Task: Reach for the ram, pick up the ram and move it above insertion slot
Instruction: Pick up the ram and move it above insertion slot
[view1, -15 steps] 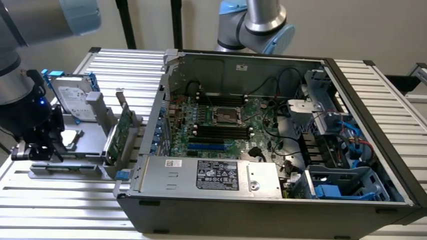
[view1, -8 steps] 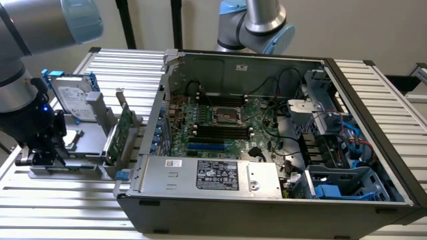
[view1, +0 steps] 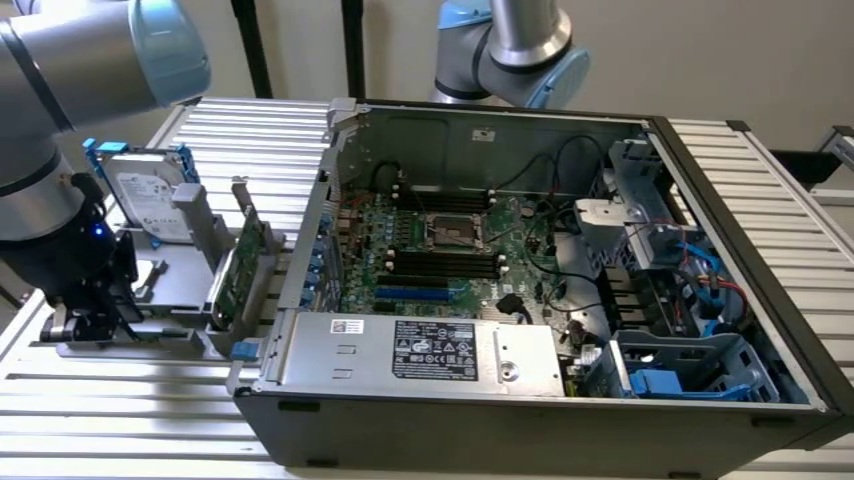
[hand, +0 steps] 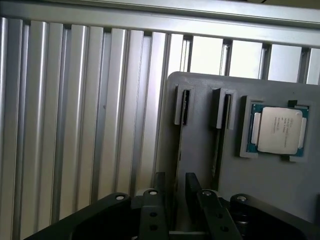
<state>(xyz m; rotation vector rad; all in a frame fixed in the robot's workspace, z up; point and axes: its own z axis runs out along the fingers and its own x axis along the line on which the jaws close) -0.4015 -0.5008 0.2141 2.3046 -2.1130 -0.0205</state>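
While poised low over the gray holder (hand: 200, 170) on the desk (hand: 75, 130), reads as the tail of the reach step. End effector (hand: 175, 180) with fingers (hand: 159, 192) apart by a narrow gap, straddling the line of one holder groove, nothing plainly clamped. In the exterior view, end effector (view1: 87, 322) down at the same holder.

Ram (hand: 179, 150) hard to make out: only a thin dark edge, taken to be the stick standing on its long side, straight ahead of the end effector and running away from it along the groove. Long axis judged level, in line with the gap between the fingers and parallel to the desk's slats, with a flat face toward each finger. Cannot tell whether touching.

Off to one side of the end effector, a processor chip (hand: 279, 130) lying flat in its own pocket, apart from the groove.

Any grasp from here calls for centring on that thin edge, closing squarely on the flat faces, and lifting straight out of the groove without twisting.

Memory sockets (view1: 447, 262) inside the open computer case (view1: 534, 400), well apart from the end effector.
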